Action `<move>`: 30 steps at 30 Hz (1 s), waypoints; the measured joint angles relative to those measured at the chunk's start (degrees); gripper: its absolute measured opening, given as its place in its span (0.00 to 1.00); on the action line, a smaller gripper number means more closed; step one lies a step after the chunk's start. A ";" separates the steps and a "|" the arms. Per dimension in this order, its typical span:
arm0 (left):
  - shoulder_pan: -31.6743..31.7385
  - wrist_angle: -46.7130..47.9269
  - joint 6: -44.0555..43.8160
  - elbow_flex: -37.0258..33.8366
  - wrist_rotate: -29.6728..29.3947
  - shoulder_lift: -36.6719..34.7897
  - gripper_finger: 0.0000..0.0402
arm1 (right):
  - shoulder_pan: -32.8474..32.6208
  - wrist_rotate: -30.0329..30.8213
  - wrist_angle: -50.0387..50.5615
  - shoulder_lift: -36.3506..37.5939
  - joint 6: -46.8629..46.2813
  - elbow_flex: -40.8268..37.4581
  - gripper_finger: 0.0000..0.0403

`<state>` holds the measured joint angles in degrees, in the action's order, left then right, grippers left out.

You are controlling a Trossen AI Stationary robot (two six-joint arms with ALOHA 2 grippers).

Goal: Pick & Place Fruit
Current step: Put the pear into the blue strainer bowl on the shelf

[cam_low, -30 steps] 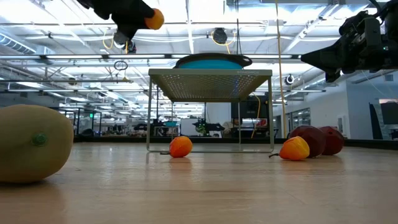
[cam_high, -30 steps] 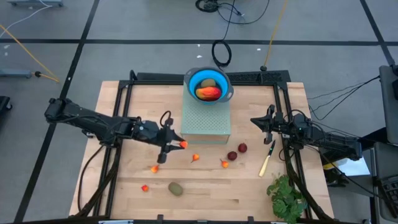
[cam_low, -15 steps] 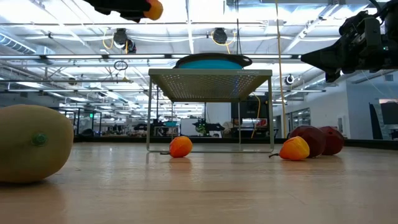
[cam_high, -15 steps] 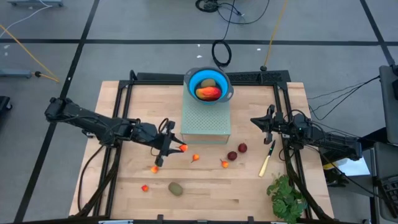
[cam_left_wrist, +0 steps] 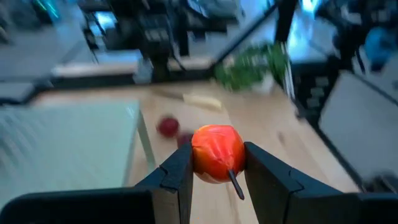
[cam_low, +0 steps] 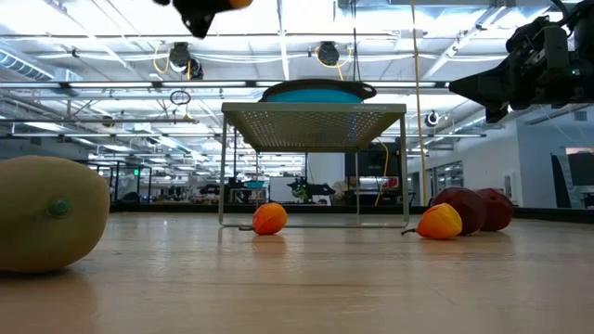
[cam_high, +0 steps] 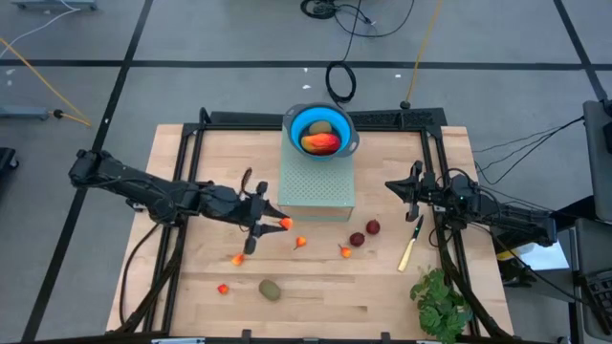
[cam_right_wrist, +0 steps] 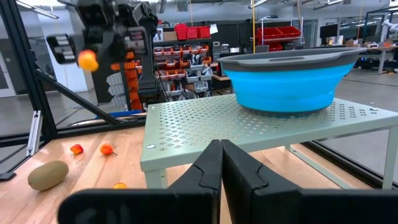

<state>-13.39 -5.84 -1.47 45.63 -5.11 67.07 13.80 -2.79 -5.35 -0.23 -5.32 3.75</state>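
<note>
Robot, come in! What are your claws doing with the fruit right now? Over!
Left gripper shut on small orange-red fruit, lifted above table. Right gripper shut, empty, waiting beside perforated stand. Blue bowl on stand; path unobstructed.

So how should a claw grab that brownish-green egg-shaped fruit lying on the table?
Probably from straight above, pinching across its narrow middle. The brownish-green fruit lies flat on its side on the table, long way roughly left to right, so the short sides give the fingers the snuggest hold. Nothing sits close around it, so there's room for both fingers.
</note>
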 joint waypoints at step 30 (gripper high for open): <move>-1.66 -16.35 7.98 0.00 -6.08 2.40 0.29 | -0.02 -0.02 -0.11 0.00 -1.09 0.00 0.00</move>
<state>-15.05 -22.18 6.51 45.63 -11.19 69.47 13.78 -2.81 -5.45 -0.23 -6.42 3.75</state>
